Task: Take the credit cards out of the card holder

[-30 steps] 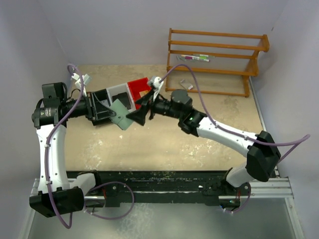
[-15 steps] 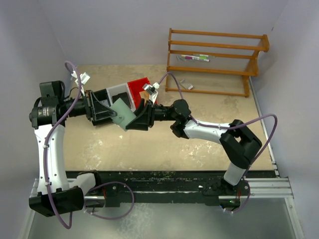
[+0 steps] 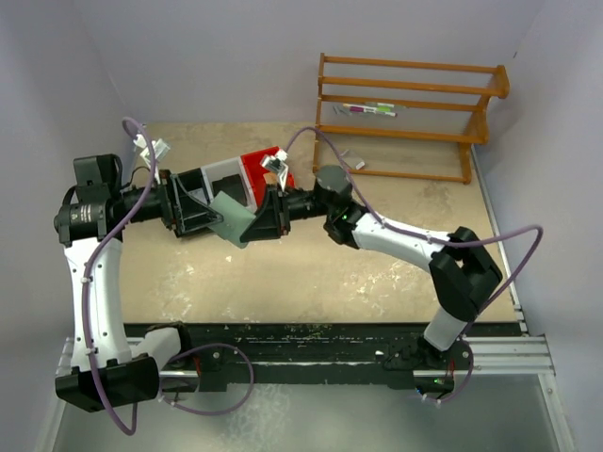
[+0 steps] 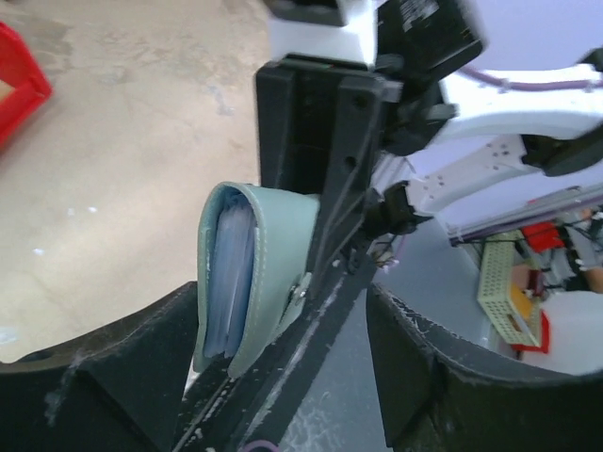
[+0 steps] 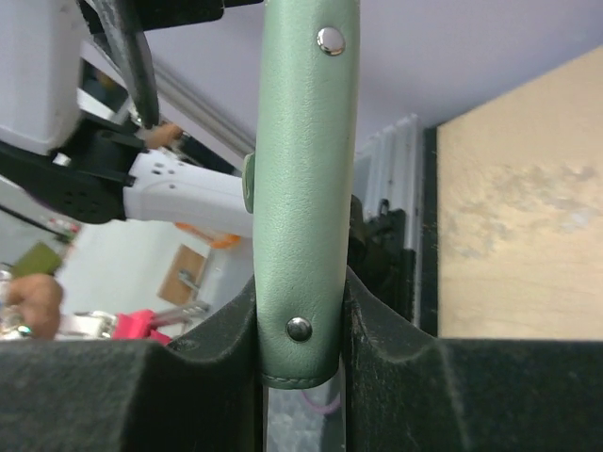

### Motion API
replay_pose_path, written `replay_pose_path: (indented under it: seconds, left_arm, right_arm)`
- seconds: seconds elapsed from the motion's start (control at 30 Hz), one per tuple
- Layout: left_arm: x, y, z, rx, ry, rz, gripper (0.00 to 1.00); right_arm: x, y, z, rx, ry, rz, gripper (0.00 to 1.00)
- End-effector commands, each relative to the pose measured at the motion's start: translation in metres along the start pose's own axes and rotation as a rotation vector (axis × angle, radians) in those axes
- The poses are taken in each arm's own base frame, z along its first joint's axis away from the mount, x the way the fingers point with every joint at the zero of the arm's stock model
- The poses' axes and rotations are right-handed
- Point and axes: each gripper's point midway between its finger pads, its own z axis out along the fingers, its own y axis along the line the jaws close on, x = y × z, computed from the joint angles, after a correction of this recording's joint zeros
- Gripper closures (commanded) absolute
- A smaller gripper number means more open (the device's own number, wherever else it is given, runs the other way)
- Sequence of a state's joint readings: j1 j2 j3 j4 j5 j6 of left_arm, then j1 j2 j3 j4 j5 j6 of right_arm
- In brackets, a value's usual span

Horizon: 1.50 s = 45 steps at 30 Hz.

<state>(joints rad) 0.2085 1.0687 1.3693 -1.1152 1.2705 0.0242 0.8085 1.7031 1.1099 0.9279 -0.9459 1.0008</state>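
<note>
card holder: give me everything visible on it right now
The card holder is a slim grey-green pouch, leather-like, stitched along its edge, with two metal studs showing in the right wrist view. It is held up on edge between the two arms. The right gripper pinches one end between both pads. Its open mouth faces the left wrist camera, with light blue cards stacked inside. The left gripper stands open around it.

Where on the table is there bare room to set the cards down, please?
The widest bare patch is the near half of the table, between the left arm, the right arm and the black rail. A smaller one lies right of centre, between the wooden rack and the right arm. Middle-left is crowded: the card holder hangs there beside the bins.
</note>
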Motion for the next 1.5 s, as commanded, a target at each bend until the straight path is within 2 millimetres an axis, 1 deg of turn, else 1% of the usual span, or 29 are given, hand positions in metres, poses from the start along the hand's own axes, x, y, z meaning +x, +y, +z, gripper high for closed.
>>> replay_pose_path:
  seconds: [0.0, 0.03, 0.07, 0.1, 0.17, 0.23, 0.33, 0.4, 0.47, 0.57, 0.63, 0.67, 0.7, 0.73, 0.77, 0.8, 0.83, 0.87, 0.9, 0.93, 0.97, 1.0, 1.03, 1.13, 1.2, 1.33, 1.43, 1.47]
  left_arm:
    - [-0.024, 0.004, -0.003, -0.06, -0.053, 0.15, 0.31]
    - [-0.023, 0.009, -0.002, -0.064, -0.051, 0.15, 0.31]
    - [-0.022, 0.014, 0.0, -0.062, -0.046, 0.15, 0.31]
    - [-0.02, 0.018, 0.001, -0.059, -0.039, 0.139, 0.31]
    - [-0.014, 0.026, 0.003, -0.043, -0.006, 0.138, 0.32]
    - [-0.008, 0.021, 0.004, 0.008, 0.019, 0.12, 0.32]
    - [-0.003, 0.015, 0.005, 0.06, 0.03, 0.1, 0.36]
    - [0.0, 0.013, 0.005, 0.073, 0.028, 0.1, 0.43]
    - [0.001, 0.014, 0.005, 0.07, 0.025, 0.105, 0.53]
    - [0.002, 0.011, 0.004, 0.076, 0.025, 0.109, 0.68]
    - [0.002, 0.009, 0.004, 0.075, 0.022, 0.115, 0.78]
    - [0.001, 0.008, 0.003, 0.071, 0.021, 0.121, 0.82]
    - [0.0, 0.007, 0.003, 0.068, 0.018, 0.124, 0.87]
    - [-0.003, 0.005, 0.002, 0.066, 0.012, 0.125, 0.91]
    - [-0.007, 0.002, 0.002, 0.064, 0.006, 0.126, 0.95]
    - [-0.012, -0.001, 0.001, 0.057, -0.003, 0.137, 0.98]
    - [-0.017, -0.004, 0.0, 0.052, -0.014, 0.143, 1.0]
    - [-0.023, -0.008, -0.001, 0.046, -0.027, 0.15, 1.0]
    - [-0.028, -0.01, -0.002, 0.04, -0.041, 0.152, 1.0]
    - [-0.032, -0.014, -0.003, 0.035, -0.056, 0.149, 1.0]
    - [-0.035, -0.016, -0.003, 0.032, -0.074, 0.146, 1.0]
    - [-0.037, -0.021, -0.004, 0.034, -0.091, 0.119, 1.0]
    - [-0.038, -0.023, -0.004, 0.037, -0.104, 0.105, 1.0]
    - [-0.04, -0.027, -0.003, 0.047, -0.126, 0.065, 1.0]
    - [-0.039, -0.029, -0.003, 0.054, -0.126, 0.046, 1.0]
    - [-0.04, -0.032, -0.004, 0.046, -0.133, 0.042, 1.0]
    - [-0.04, -0.031, -0.004, 0.034, -0.143, 0.032, 1.0]
    - [-0.04, -0.029, -0.004, 0.029, -0.148, 0.026, 1.0]
  right_arm:
    - [-0.002, -0.008, -0.009, 0.14, 0.195, -0.171, 1.0]
    - [0.003, -0.011, -0.01, 0.139, 0.236, -0.16, 1.0]
    - [0.0, -0.01, -0.01, 0.139, 0.25, -0.184, 1.0]
    - [-0.007, -0.007, -0.008, 0.14, 0.256, -0.221, 1.0]
    - [-0.01, -0.006, -0.009, 0.144, 0.287, -0.263, 1.0]
    - [-0.005, -0.007, -0.011, 0.128, 0.339, -0.278, 1.0]
    - [-0.007, -0.008, -0.011, 0.118, 0.393, -0.301, 1.0]
    - [-0.012, -0.01, -0.008, 0.129, 0.407, -0.307, 1.0]
    - [-0.018, -0.01, -0.005, 0.126, 0.411, -0.316, 1.0]
    - [-0.027, -0.003, -0.001, 0.103, 0.395, -0.339, 0.99]
    - [-0.035, 0.001, 0.0, 0.112, 0.37, -0.345, 0.88]
    - [-0.039, 0.003, 0.0, 0.116, 0.352, -0.338, 0.78]
    - [-0.045, 0.005, 0.002, 0.129, 0.319, -0.34, 0.64]
    - [-0.055, 0.004, 0.004, 0.154, 0.267, -0.336, 0.55]
    - [-0.061, 0.001, 0.005, 0.181, 0.212, -0.296, 0.5]
    - [-0.057, -0.008, 0.001, 0.211, 0.173, -0.228, 0.44]
    - [-0.059, -0.006, 0.0, 0.2, 0.124, -0.193, 0.35]
    - [-0.055, -0.004, -0.002, 0.186, 0.09, -0.145, 0.27]
    - [-0.057, -0.001, -0.004, 0.183, 0.024, -0.152, 0.21]
    - [-0.07, 0.011, -0.006, 0.162, -0.096, -0.185, 0.14]
    - [-0.074, 0.025, -0.01, 0.131, -0.182, -0.192, 0.09]
    - [-0.079, 0.037, -0.014, 0.107, -0.263, -0.202, 0.08]
    - [-0.083, 0.044, -0.019, 0.097, -0.319, -0.202, 0.07]
    - [-0.093, 0.058, -0.025, 0.076, -0.392, -0.217, 0.08]
    - [-0.098, 0.066, -0.024, 0.043, -0.408, -0.228, 0.09]
    - [-0.107, 0.075, -0.021, 0.01, -0.437, -0.236, 0.12]
    - [-0.111, 0.081, -0.018, -0.022, -0.438, -0.241, 0.16]
    - [-0.11, 0.085, -0.017, -0.045, -0.431, -0.251, 0.17]
